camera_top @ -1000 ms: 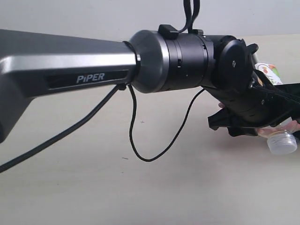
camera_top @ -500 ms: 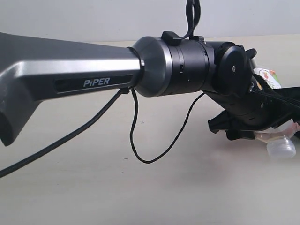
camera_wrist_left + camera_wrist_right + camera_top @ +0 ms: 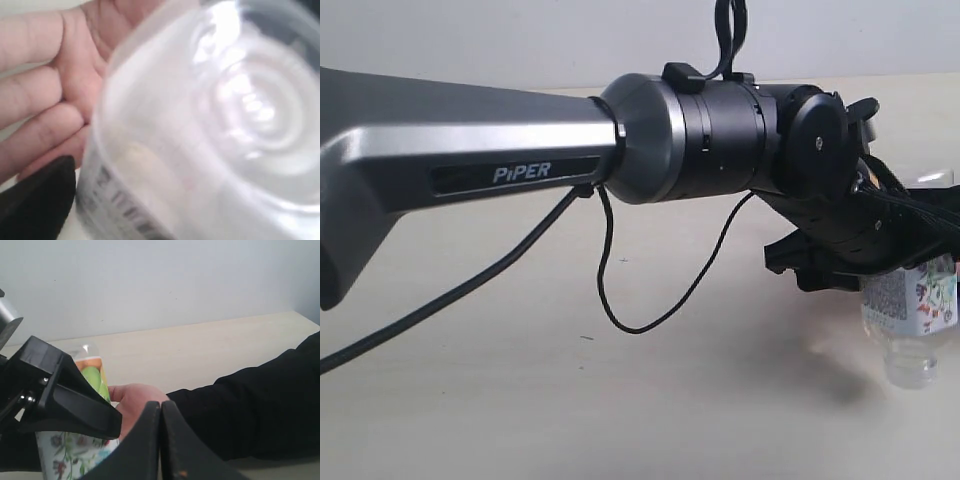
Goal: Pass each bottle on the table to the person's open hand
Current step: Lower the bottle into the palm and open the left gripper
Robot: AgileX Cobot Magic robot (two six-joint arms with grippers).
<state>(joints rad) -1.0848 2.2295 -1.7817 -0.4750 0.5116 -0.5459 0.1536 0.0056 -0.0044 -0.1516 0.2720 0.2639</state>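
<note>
The left tool is out at the far right of the desk, with the floral bottle upside down between its fingers and the person's open hand right behind the bottle, fingers almost against its side. From the left wrist I can see one black finger next to the bottle wall, but the bottle is so close and blurred that I cannot tell whether the tool is clamped on it or already apart from it. The right tool waits higher up nearby with its two fingers pressed together and nothing between them. The upper part of the same bottle, orange and green, shows behind the left tool. This looks to me like the handover itself, and the risk is in the timing. If the tool has let go before the palm is properly under the bottle, the smooth, light plastic could slide off the fingers and roll across the desk. If the arm pulls away with the bottle still between its fingers, it may drag the bottle out of the hand.
</note>
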